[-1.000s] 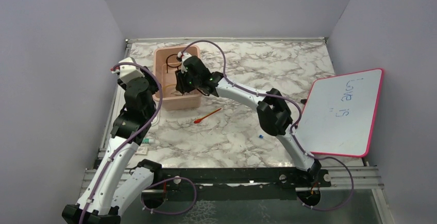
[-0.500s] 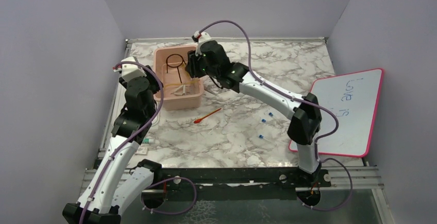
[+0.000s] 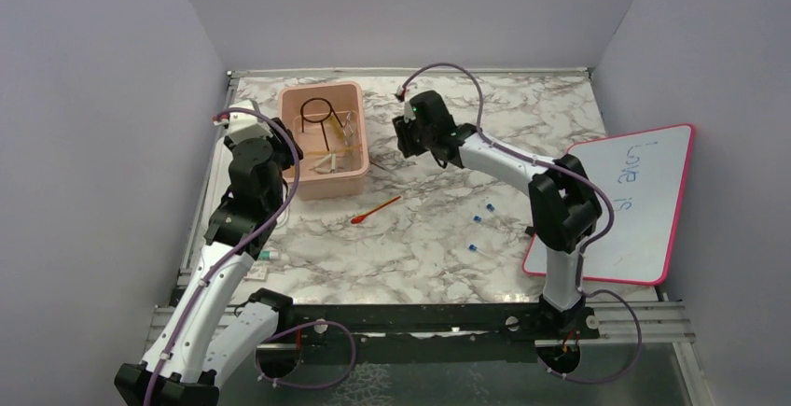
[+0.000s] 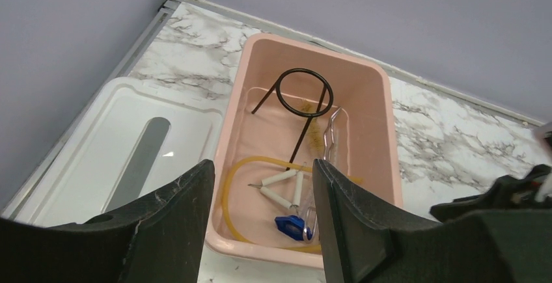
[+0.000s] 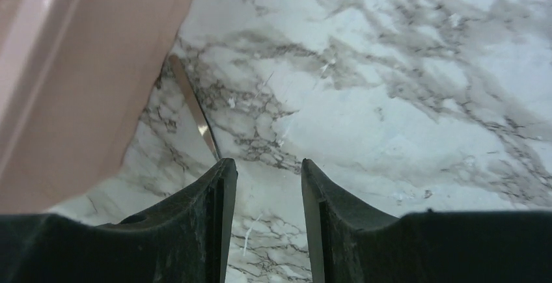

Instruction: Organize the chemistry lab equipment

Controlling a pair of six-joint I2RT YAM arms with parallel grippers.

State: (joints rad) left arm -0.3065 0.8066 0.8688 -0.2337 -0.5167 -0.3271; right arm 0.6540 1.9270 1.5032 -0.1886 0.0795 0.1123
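L fingers (image 4: 176,224) spread, empty, left of pink tub (image 3: 322,185), R fingers (image 5: 195,231) spread, empty, right of tub, wire ring (image 4: 303,94) seen inside.

Right wrist cam only gives me a corner of the tub (image 5: 78,68), the rest runs off frame, and the metal strip (image 5: 193,110) ducks behind a finger (image 5: 195,231) of the right gripper (image 5: 265,169). From the top, the blue bits (image 3: 487,209) are too tiny to identify, and the whiteboard (image 3: 644,224) scribble's unreadable to me.
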